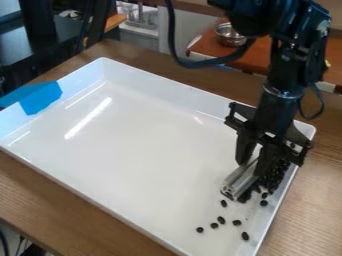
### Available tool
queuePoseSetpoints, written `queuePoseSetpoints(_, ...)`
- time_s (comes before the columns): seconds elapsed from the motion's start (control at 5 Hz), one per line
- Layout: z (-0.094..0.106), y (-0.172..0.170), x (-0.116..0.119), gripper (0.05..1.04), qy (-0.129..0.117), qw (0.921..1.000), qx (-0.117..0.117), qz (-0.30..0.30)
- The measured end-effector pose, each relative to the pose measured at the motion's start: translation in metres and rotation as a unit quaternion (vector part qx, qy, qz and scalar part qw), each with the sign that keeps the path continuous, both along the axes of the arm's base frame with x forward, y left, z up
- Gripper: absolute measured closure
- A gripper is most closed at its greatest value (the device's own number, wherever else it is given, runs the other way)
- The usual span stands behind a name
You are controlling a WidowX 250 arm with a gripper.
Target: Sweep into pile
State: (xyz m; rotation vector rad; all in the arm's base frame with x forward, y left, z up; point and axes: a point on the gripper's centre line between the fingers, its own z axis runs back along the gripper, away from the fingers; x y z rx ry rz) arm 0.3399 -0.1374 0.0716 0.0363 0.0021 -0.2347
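While the black gripper (252,167) hangs over the glossy white tray (133,140), its jaws pinch a grooved metal bar (239,183) – low, near the right side. Dark, rounded beans (275,176) lie heaped beside it along the sloping wall, a few oval ones scattered nearer the camera – all above grainy wood (317,200).

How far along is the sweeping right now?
Partly done, it seems. Many of the dark pieces are already bunched along the right side of the white tray. In hand is a silver bar, held by the gripper at the edge of that bunch. Left to gather are the loose pieces scattered toward the tray's near corner.
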Motion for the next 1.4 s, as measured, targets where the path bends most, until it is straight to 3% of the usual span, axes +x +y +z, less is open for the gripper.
queuePoseSetpoints(0.4,0.003,0.03,-0.006,0.764,-0.001,0.9998,0.012,0.016)
queuePoseSetpoints(0.6,0.009,0.051,-0.003,0.764,-0.024,0.9991,0.011,0.034)
queuePoseSetpoints(0.8,0.009,0.068,-0.014,0.764,-0.023,0.9981,0.036,0.045)
queuePoseSetpoints(1.0,0.005,0.073,-0.032,0.764,-0.001,0.9966,0.047,0.068)
queuePoseSetpoints(1.2,0.01,0.06,-0.04,0.764,0.003,0.9961,0.025,0.084)
queuePoseSetpoints(1.4,0.006,0.049,-0.05,0.764,0.016,0.9957,0.02,0.089)
